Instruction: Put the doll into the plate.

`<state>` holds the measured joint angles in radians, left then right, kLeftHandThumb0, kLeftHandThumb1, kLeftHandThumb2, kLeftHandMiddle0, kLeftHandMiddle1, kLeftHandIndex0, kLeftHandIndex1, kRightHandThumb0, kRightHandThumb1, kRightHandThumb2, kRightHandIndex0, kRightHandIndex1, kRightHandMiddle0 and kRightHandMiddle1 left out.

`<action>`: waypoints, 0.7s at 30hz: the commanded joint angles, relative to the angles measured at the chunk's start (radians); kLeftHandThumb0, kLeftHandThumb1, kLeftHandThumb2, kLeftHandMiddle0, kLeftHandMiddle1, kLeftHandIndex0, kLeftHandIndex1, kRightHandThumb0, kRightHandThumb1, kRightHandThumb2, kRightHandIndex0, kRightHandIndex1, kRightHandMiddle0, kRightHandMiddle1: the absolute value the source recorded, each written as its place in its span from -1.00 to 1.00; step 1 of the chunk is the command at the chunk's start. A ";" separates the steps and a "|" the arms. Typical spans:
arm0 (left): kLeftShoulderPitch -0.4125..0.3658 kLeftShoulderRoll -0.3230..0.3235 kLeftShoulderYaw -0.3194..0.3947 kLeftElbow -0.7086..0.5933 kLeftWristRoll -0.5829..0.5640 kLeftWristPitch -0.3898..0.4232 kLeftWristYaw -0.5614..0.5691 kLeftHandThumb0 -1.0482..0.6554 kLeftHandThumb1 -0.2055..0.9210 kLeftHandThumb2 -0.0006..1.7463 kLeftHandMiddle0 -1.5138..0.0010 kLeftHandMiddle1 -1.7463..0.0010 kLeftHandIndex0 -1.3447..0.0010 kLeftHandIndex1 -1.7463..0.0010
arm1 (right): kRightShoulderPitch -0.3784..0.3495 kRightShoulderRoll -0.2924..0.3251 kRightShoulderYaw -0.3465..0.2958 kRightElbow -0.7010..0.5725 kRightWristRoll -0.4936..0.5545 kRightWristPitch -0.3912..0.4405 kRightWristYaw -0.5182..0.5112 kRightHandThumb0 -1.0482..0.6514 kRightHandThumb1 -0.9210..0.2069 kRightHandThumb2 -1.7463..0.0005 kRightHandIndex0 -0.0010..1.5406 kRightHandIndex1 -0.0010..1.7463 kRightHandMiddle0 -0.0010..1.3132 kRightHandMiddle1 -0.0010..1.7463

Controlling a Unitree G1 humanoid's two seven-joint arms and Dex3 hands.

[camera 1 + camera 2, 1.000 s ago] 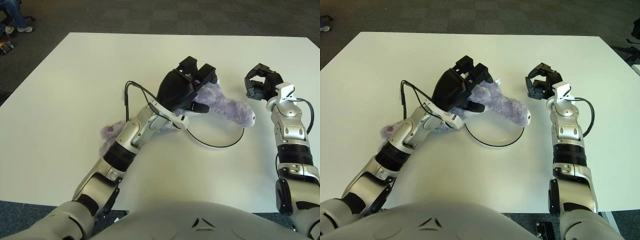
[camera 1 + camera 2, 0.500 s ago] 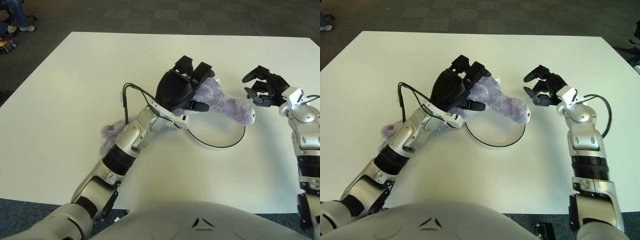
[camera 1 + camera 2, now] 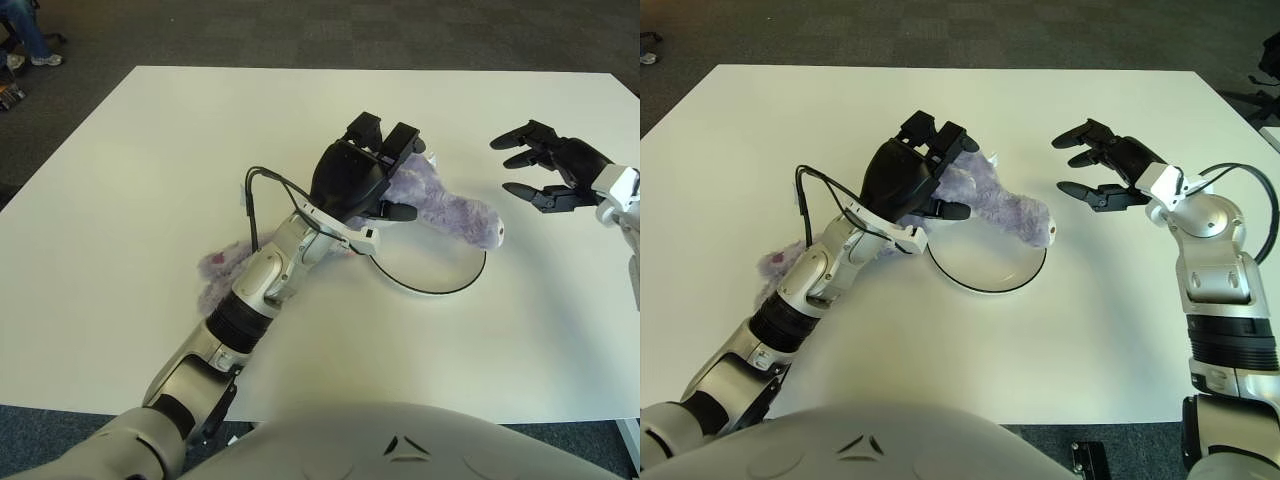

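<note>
1. Left eye view: the left robot hand (image 3: 365, 175) is closed around a purple plush doll (image 3: 450, 210), holding it at the far rim of a white plate (image 3: 440, 290) on the white bench (image 3: 150, 160). One end of the doll juts right, over the plate's far right edge. If released here, the doll could well tip off the rim onto the bench, since most of it sits by the edge, not the middle. Another purple plush piece (image 3: 215, 275) shows behind the forearm; whether it belongs to the same doll is hidden
2. Right eye view: the right robot hand (image 3: 1105, 175) hovers right of the doll, fingers spread, holding nothing. The left hand's black palm covers the grip itself, so how firmly it holds cannot be judged
</note>
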<state>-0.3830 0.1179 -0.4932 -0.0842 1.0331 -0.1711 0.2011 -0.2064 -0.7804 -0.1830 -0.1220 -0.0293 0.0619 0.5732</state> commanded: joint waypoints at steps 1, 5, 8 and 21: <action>0.010 0.004 -0.008 0.002 -0.003 0.007 0.002 0.65 0.70 -0.16 0.59 -0.97 0.92 -0.59 | 0.016 -0.019 -0.010 -0.075 0.012 0.022 0.021 -0.73 -0.46 0.30 -1.00 -0.50 -1.00 -0.28; 0.009 0.003 -0.008 0.005 -0.008 0.002 0.014 0.66 0.57 -0.04 0.56 -0.99 0.92 -0.62 | 0.005 -0.022 -0.004 -0.132 0.012 0.039 0.033 -0.67 -0.31 0.22 -0.99 -0.60 -1.00 -0.32; 0.007 0.004 -0.007 0.005 -0.011 -0.002 0.020 0.67 0.50 0.03 0.53 -1.00 0.92 -0.64 | 0.001 -0.022 -0.005 -0.129 0.020 0.028 0.046 -0.63 -0.21 0.16 -0.98 -0.65 -1.00 -0.33; 0.000 0.009 0.001 0.030 -0.079 -0.074 0.069 0.28 0.46 0.06 0.51 -1.00 0.59 -0.83 | -0.092 -0.048 0.001 -0.119 0.088 0.059 0.139 -0.44 0.18 -0.08 -0.99 -0.81 -1.00 -0.36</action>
<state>-0.3831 0.1187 -0.4966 -0.0695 0.9727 -0.2282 0.2525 -0.2550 -0.7996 -0.1820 -0.2405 0.0410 0.1076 0.6938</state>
